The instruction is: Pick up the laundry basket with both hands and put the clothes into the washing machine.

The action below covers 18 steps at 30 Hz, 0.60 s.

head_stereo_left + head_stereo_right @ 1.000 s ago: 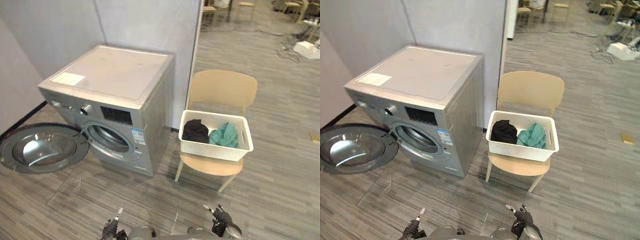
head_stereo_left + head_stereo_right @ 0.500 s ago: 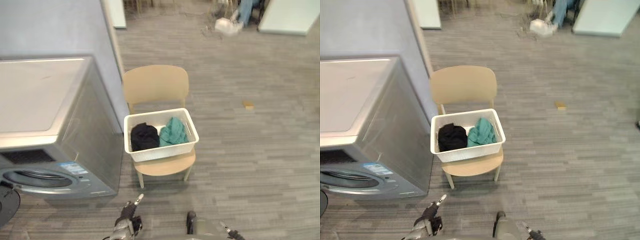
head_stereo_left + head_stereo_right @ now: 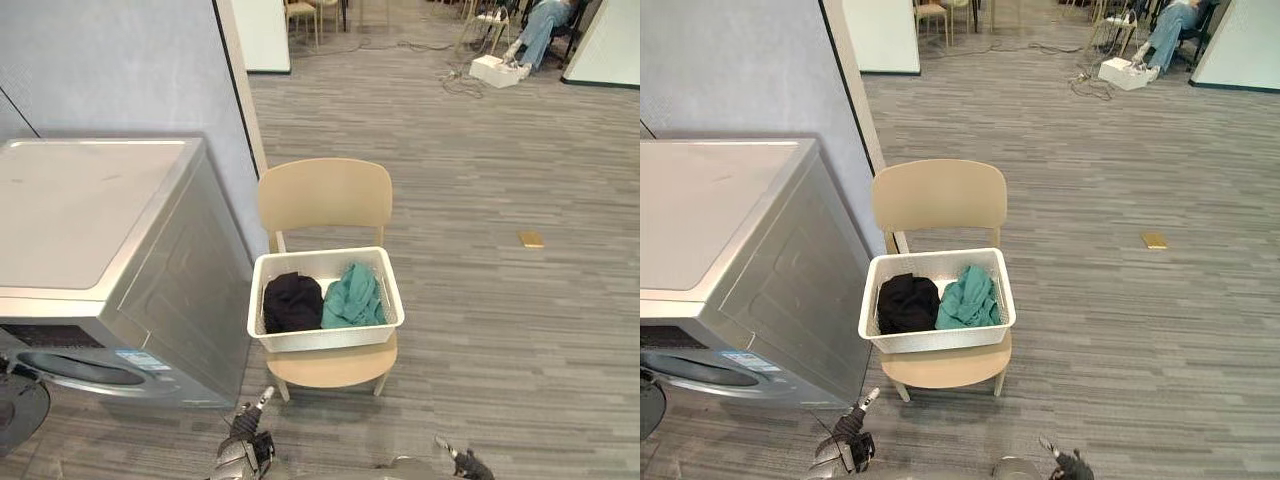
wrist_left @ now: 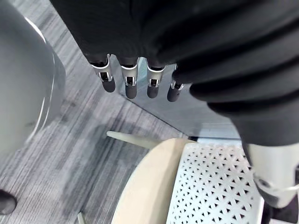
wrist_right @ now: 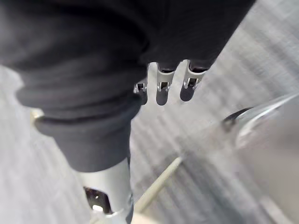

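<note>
A white perforated laundry basket [image 3: 326, 340] stands on the seat of a pale wooden chair [image 3: 325, 194]. A black garment [image 3: 292, 301] lies in its left half and a teal garment [image 3: 353, 298] in its right half. The silver washing machine [image 3: 90, 230] stands to the chair's left, with its round drum opening [image 3: 75, 369] facing me and its door [image 3: 14, 411] swung open low at the left. My left hand [image 3: 245, 448] hangs low in front of the chair, fingers [image 4: 131, 83] straight, with the basket wall [image 4: 215, 186] just past them. My right hand [image 3: 463, 466] hangs low on the right, fingers [image 5: 161, 91] straight and holding nothing.
A grey partition wall [image 3: 130, 70] rises behind the washer and ends just left of the chair. A small yellow object [image 3: 531, 239] lies on the grey floor to the right. Far back sit a white box [image 3: 495, 70], a seated person [image 3: 545, 20] and other chairs [image 3: 300, 12].
The camera has swung right and shifted, so the chair and basket now sit mid-view and the washer lies at the left. The basket stays on the chair. Both hands stay low.
</note>
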{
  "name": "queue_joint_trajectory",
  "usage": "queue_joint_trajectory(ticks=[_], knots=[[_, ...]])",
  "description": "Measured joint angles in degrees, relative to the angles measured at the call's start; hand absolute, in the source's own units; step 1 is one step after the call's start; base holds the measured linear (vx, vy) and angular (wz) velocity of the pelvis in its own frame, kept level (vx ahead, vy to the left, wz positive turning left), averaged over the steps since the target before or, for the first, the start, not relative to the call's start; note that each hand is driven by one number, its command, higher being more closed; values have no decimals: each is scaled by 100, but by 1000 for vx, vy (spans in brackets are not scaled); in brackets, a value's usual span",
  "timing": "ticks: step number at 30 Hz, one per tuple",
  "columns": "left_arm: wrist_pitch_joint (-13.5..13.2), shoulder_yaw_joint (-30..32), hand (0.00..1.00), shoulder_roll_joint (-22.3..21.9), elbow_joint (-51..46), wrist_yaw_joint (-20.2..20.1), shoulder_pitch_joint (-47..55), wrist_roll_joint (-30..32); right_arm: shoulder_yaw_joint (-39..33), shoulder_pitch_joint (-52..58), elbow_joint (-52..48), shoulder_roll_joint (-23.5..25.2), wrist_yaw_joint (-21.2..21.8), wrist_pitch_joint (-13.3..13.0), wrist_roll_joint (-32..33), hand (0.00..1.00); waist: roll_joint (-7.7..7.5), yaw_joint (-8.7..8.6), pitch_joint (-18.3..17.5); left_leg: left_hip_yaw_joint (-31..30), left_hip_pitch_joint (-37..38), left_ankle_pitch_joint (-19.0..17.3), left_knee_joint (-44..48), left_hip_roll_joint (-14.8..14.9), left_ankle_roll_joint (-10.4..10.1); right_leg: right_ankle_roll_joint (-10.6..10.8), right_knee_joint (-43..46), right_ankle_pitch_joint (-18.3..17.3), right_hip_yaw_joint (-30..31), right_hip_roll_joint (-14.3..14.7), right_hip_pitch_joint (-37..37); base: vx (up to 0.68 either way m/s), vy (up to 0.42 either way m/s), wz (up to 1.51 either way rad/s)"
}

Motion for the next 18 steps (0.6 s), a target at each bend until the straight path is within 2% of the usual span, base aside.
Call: queue_joint_trajectory(ticks=[1, 3, 4, 5, 6, 7, 10, 14, 16, 18], knots=[[-16, -184, 0, 46, -1, 2, 16, 4, 0, 11, -634, 10, -86, -17, 0, 0, -3, -27, -1, 340, -44, -104, -471, -33, 117, 53, -16, -20, 31, -118, 21, 7, 104, -12], [-23, -254, 0, 62, -9, 10, 64, 9, 18, 27, -1704, -8, -254, -107, -9, 0, 12, -89, -10, 499, -29, -75, -1826, -145, 165, 218, -13, -44, 69, -236, -36, 35, 208, -7], [-22, -269, 0, 44, -4, 19, 113, 16, -2, 30, -2321, -108, -389, -210, -14, 0, 110, -92, -63, 449, -31, 424, -2653, -235, 181, 346, 52, -83, 110, -229, -139, 62, 238, -8], [-22, -270, 0, 52, 2, 22, 140, 15, -23, 24, -2565, -152, -445, -262, -18, 0, 146, -87, -93, 396, -1, 312, -2759, -273, -2, 424, 70, -121, 144, -231, -182, 88, 240, 1], [-15, -307, 0, 121, 42, 33, 154, 21, -88, 0, -3044, -179, -550, -341, -26, 0, 119, -129, -168, 353, 97, 246, -3110, -469, -85, 561, -6, -79, 191, -329, -216, 102, 244, 16], [-6, -429, 0, 218, 94, 34, 154, 149, -131, -10, -3583, -161, -670, -377, -199, 0, 37, -210, -178, 356, 157, 246, -3436, -620, -86, 681, -178, 26, 168, -463, -210, 94, 238, 22], [38, -654, 0, 397, 133, 21, 249, 556, -42, -92, -4574, -159, -809, -560, -697, 0, -47, -194, -196, 509, 339, 315, -3833, -944, 1, 868, -791, 399, 222, -657, 32, 95, 193, -7], [30, -742, 0, 514, 133, 46, 405, 689, 393, -336, -5043, -282, -884, -644, -1272, 0, -12, -142, -214, 641, 583, 371, -4163, -1115, 49, 929, -1187, 619, 286, -725, 201, 61, 113, -15], [9, -1004, 0, 552, 128, 88, 401, 688, 792, -477, -5014, -633, -772, -639, -1640, 0, 12, -51, -223, 630, 591, 508, -4397, -1114, 31, 920, -1241, 665, 256, -680, 175, 40, -5, 2], [1, -1208, 0, 534, 127, 82, 390, 690, 1187, -709, -4855, -987, -655, -617, -1843, 0, 18, -55, -221, 603, 618, 622, -4576, -1110, 25, 911, -1258, 679, 215, -648, 158, 13, -19, 8]])
